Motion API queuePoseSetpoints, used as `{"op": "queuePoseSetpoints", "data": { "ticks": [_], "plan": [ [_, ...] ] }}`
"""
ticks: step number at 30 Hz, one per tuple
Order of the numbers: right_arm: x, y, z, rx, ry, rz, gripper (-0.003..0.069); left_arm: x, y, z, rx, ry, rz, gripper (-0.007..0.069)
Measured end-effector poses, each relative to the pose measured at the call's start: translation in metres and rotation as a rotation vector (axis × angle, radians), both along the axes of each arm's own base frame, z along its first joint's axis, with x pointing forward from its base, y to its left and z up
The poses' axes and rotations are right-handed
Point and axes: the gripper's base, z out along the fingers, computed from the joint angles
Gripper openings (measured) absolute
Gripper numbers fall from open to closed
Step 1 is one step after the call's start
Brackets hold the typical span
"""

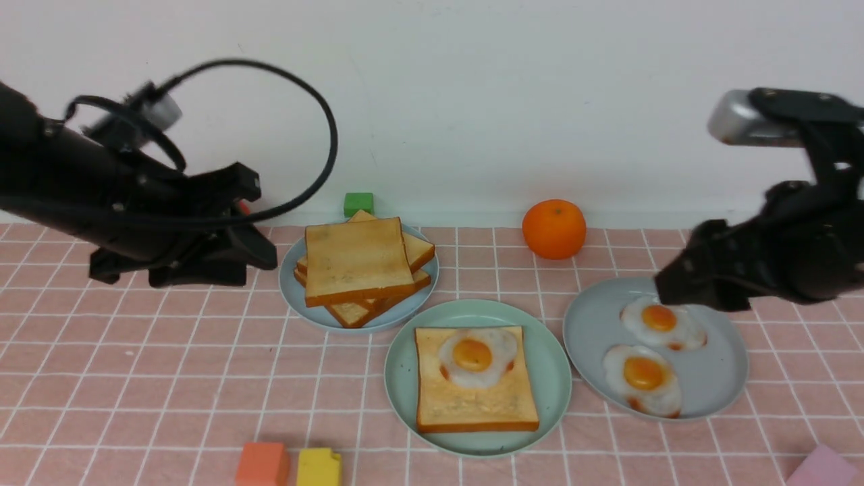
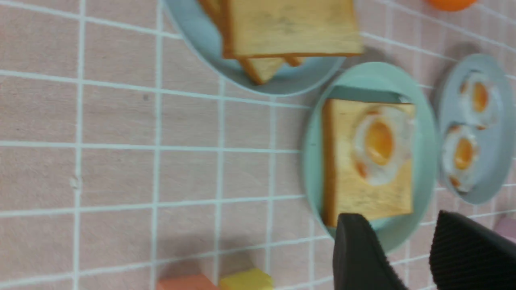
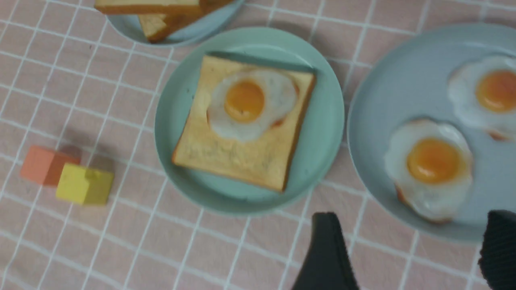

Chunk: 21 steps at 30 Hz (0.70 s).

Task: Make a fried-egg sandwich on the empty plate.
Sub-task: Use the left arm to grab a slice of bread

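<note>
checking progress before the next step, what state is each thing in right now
sandwich, half built: one toast slice with an egg on top, no top slice
green plate, holds the sandwich
toast stack, piled unevenly on the back plate
loose eggs, two, flat on the right plate
left gripper, open, empty
right gripper, open, empty

No readable text, labels, brands or numbers anywhere.

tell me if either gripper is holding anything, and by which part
Nothing is held: the left gripper and the right gripper are both open and empty.
</note>
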Motion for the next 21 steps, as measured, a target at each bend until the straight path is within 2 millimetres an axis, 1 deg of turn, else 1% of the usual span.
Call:
{"op": "queuePoseSetpoints", "data": {
  "ticks": [1, 2, 3, 5, 8, 10, 12, 13, 15, 18, 20, 21],
  "plan": [
    [-0.007, 0.002, 0.004, 0.003, -0.007, 0.013, 0.051, 0.01, 0.002, -0.01, -0.002, 0.021, -0.007, 0.0325],
    [-0.008, 0.002, 0.005, 0.005, -0.01, 0.016, 0.051, 0.013, 0.002, -0.014, -0.002, 0.027, -0.011, 0.0331],
    [-0.016, 0.005, 0.01, 0.01, -0.024, 0.038, 0.051, 0.028, 0.003, -0.029, -0.002, 0.05, -0.026, 0.0347],
    [-0.022, 0.008, 0.01, 0.012, -0.029, 0.059, 0.051, 0.037, 0.002, -0.039, 0.002, 0.06, -0.044, 0.0356],
    [-0.03, 0.015, 0.012, 0.012, -0.027, 0.102, 0.051, 0.057, 0.001, -0.057, -0.005, 0.082, -0.055, 0.0377],
    [-0.033, 0.021, 0.011, 0.012, -0.025, 0.132, 0.051, 0.075, 0.0, -0.07, -0.02, 0.091, -0.044, 0.0393],
    [-0.034, 0.023, 0.011, 0.013, -0.024, 0.139, 0.051, 0.085, 0.0, -0.079, -0.024, 0.101, -0.042, 0.0401],
    [-0.034, 0.023, 0.011, 0.013, -0.024, 0.14, 0.051, 0.086, 0.0, -0.078, -0.024, 0.097, -0.042, 0.0402],
    [-0.034, 0.024, 0.011, 0.017, -0.021, 0.141, 0.051, 0.099, -0.001, -0.09, -0.029, 0.107, -0.039, 0.0413],
    [-0.035, 0.024, 0.011, 0.017, -0.015, 0.142, 0.051, 0.104, -0.001, -0.098, -0.031, 0.117, -0.037, 0.0416],
    [-0.035, 0.024, 0.011, 0.021, -0.011, 0.143, 0.051, 0.109, -0.002, -0.109, -0.043, 0.131, -0.029, 0.0416],
    [-0.035, 0.024, 0.011, 0.021, -0.011, 0.143, 0.051, 0.109, -0.002, -0.109, -0.043, 0.131, -0.029, 0.0416]
  ]
}}
